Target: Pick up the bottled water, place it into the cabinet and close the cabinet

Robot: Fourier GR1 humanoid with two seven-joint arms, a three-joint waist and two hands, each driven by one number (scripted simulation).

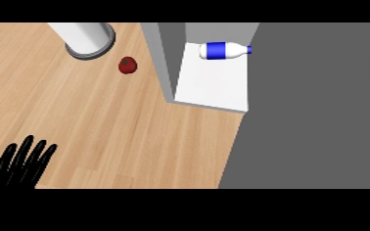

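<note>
Bottle in, door left to close.
Head view: bottled water (222, 50) lies inside cabinet (217, 78), upper right; left hand (25, 162) rests released, lower left; right hand unseen. I'd swing grey door (311, 117) steadily, clear of bottle.

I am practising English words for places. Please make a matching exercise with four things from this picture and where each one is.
Things:
1. bottled water
2. red fruit
3. left hand
4. grey-based cylinder

Places:
A. lower left corner, fingers open
B. top left of the wooden counter
C. lying on the white cabinet shelf
D. on the counter, between cylinder and cabinet

Pairs: 1-C, 2-D, 3-A, 4-B
</note>
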